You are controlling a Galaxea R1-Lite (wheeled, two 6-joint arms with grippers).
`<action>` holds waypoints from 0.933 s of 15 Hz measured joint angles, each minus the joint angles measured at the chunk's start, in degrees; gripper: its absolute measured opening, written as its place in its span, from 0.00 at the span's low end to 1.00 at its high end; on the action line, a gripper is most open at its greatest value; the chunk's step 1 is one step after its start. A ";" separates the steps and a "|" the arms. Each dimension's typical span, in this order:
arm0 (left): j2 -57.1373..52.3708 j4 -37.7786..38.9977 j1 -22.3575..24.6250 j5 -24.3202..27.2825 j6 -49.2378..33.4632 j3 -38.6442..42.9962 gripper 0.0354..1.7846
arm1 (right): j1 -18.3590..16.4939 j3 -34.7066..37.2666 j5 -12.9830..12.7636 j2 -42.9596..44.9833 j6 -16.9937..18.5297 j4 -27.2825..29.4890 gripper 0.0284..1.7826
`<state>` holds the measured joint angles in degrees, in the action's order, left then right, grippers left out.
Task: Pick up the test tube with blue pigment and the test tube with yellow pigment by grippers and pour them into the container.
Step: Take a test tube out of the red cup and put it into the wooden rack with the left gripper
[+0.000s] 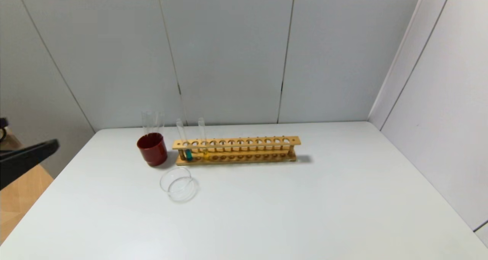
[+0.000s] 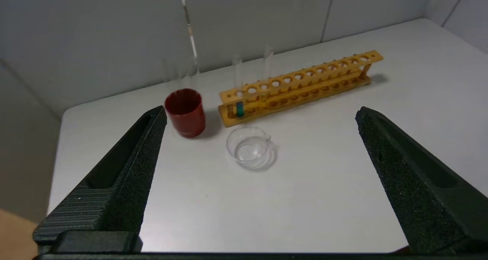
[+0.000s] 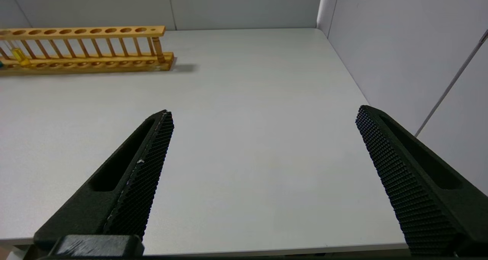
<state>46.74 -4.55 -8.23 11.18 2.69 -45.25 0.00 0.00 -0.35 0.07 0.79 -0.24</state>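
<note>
The test tube with blue pigment (image 1: 188,154) stands at the left end of a wooden rack (image 1: 248,142). The test tube with yellow pigment (image 1: 205,151) stands two holes to its right. The container (image 1: 179,184), a clear glass dish, sits in front of the rack's left end. My left gripper (image 2: 262,110) is open and empty, off the table's left edge, facing the blue tube (image 2: 239,108), the yellow tube (image 2: 266,92) and the dish (image 2: 250,147). My right gripper (image 3: 265,111) is open and empty at the table's near right; the yellow tube (image 3: 19,56) shows far off.
A dark red cup (image 1: 152,149) holding clear glass tubes stands just left of the rack, also in the left wrist view (image 2: 185,112). The rest of the rack's holes (image 3: 87,31) are unfilled. Grey walls close the back and the right side.
</note>
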 joint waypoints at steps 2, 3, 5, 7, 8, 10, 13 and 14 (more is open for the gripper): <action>9.35 6.47 -0.67 4.36 -0.28 -1.08 0.98 | 0.00 0.00 0.02 0.00 0.00 0.02 0.98; 13.70 9.78 -0.84 6.13 -0.49 -1.38 0.98 | 0.00 0.00 0.00 0.00 -0.02 0.00 0.98; 22.58 16.90 -0.83 8.08 -1.22 -1.66 0.98 | 0.00 0.00 0.00 0.00 -0.02 0.00 0.98; 30.62 23.76 -0.56 8.83 -2.60 -1.74 0.98 | 0.00 0.00 0.00 0.00 0.00 0.02 0.98; 34.71 27.28 -0.41 8.97 -3.11 -1.88 0.98 | 0.00 0.00 0.00 0.00 0.00 0.00 0.98; 41.96 33.23 -0.17 9.18 -3.60 -2.40 0.98 | 0.00 0.00 0.02 0.00 0.00 0.00 0.98; 51.60 41.73 0.52 9.08 -3.62 -3.84 0.98 | 0.00 0.00 0.02 0.00 0.00 0.00 0.98; 54.27 43.41 0.99 9.05 -3.60 -4.69 0.98 | 0.00 0.00 0.02 0.00 0.00 0.00 0.98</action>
<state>101.01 38.86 -7.24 20.22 -0.90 -49.94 0.00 0.00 -0.33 0.07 0.79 -0.24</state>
